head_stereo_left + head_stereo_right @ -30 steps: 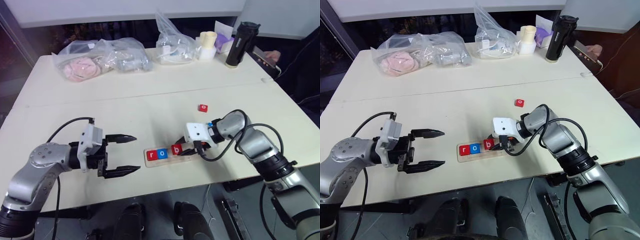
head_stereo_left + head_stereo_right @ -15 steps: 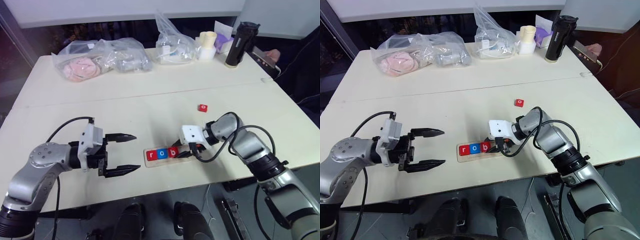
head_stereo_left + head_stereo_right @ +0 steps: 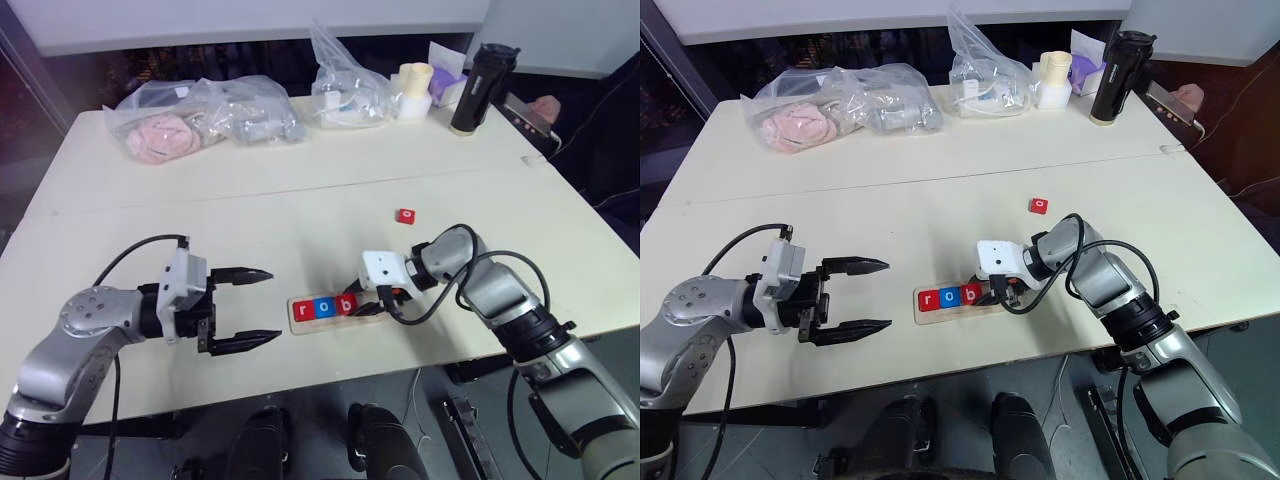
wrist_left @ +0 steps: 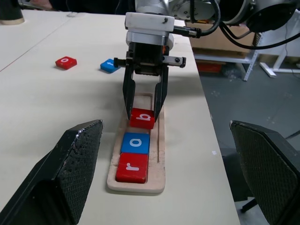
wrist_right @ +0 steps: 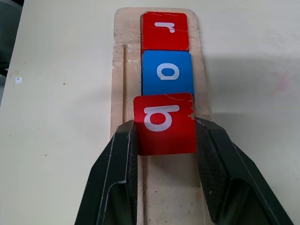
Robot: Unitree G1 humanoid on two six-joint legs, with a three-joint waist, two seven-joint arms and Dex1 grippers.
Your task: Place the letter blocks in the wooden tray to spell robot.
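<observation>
The wooden tray (image 5: 121, 70) lies near the table's front edge, with a red r block (image 3: 304, 309) and a blue o block (image 3: 324, 307) side by side at its left end. My right gripper (image 5: 165, 124) is shut on a red b block (image 4: 141, 118), which sits in the tray's groove right against the blue o. A red o block (image 3: 405, 215) lies loose on the table farther back. A blue t block (image 4: 109, 66) lies behind the right gripper. My left gripper (image 3: 272, 306) hangs open and empty, left of the tray.
Clear plastic bags (image 3: 205, 120) with soft items sit along the table's back. A black bottle (image 3: 478, 88), a cream-coloured container (image 3: 415, 90) and another bag (image 3: 345, 85) stand at the back right. A person's hand (image 3: 545, 108) rests by a phone at the far right edge.
My right gripper has lowered the red b block and moved it a little left, into place beside the blue o, then held still. The left arm has not moved.
</observation>
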